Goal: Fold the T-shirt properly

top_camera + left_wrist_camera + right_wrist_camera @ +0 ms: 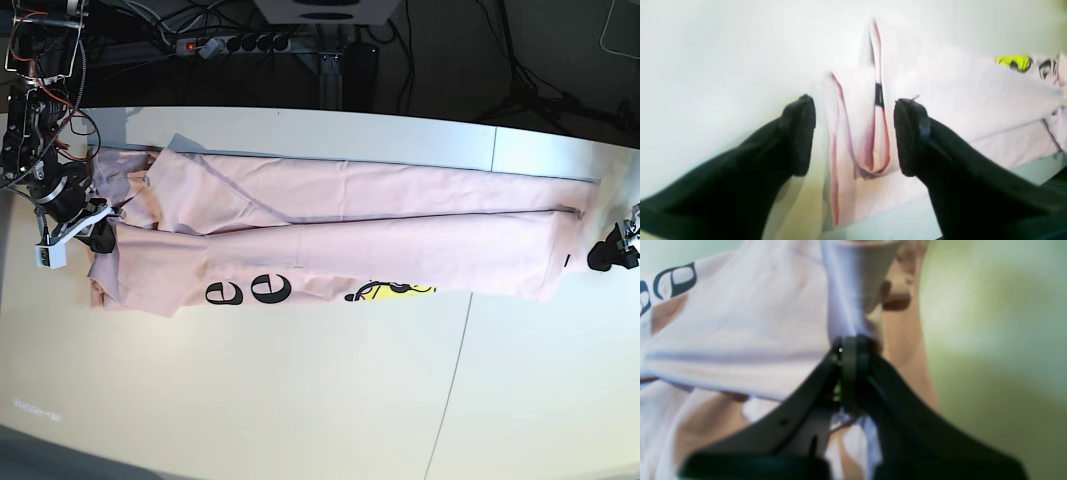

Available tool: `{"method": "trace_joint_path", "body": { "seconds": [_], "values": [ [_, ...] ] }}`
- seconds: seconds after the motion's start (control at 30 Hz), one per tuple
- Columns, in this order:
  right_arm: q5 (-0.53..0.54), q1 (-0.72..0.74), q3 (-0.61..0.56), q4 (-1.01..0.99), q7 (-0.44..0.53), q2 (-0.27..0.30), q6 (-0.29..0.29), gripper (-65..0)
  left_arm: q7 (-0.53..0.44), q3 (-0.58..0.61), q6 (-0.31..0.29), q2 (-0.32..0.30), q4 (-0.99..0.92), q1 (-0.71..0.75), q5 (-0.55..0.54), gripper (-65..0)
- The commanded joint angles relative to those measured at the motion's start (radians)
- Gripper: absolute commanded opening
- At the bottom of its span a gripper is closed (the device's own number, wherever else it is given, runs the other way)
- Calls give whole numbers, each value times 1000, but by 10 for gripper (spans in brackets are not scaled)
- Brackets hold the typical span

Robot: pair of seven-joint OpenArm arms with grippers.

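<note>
- Nearest the camera is bare white table [300, 400].
- The T-shirt [400, 240] lies stretched in a long folded band across the table, black lettering [250, 291] and a yellow graphic [390, 291] peeking out along its near edge.
- At one end the right claw [849, 350] is pressed together, pinching a bunch of the pink cloth.
- At the other end the left claw [853, 133] stands spread, its black fingers [800, 133] either side of the folded cloth, gripping nothing.
- Beyond the table, a power strip [235, 44] and cables.
</note>
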Motion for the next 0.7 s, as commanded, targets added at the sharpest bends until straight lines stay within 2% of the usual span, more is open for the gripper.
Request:
{"method": "trace_joint_path", "body": {
  "seconds": [0.0,0.27,0.33,0.5,0.6,0.67],
  "values": [
    [-19,2,3,2,-34,21,67,-650,-18,-8,6,-29,9,-17,-16,-249],
    [-19,2,3,2,-34,21,67,-650,-12,-8,6,-34,9,-16,-65,-249],
    [-19,2,3,3,-34,21,67,-650,11,-8,6,-34,9,-16,-107,-249],
    [-18,3,3,3,-33,21,67,-650,65,-8,6,-34,9,-16,-113,-248],
    [-19,2,3,3,-34,21,67,-650,66,-8,6,-34,9,-16,-90,-179],
    [-18,2,3,2,-37,21,67,-650,66,-8,6,-35,9,-16,-89,-177]
  ]
}}
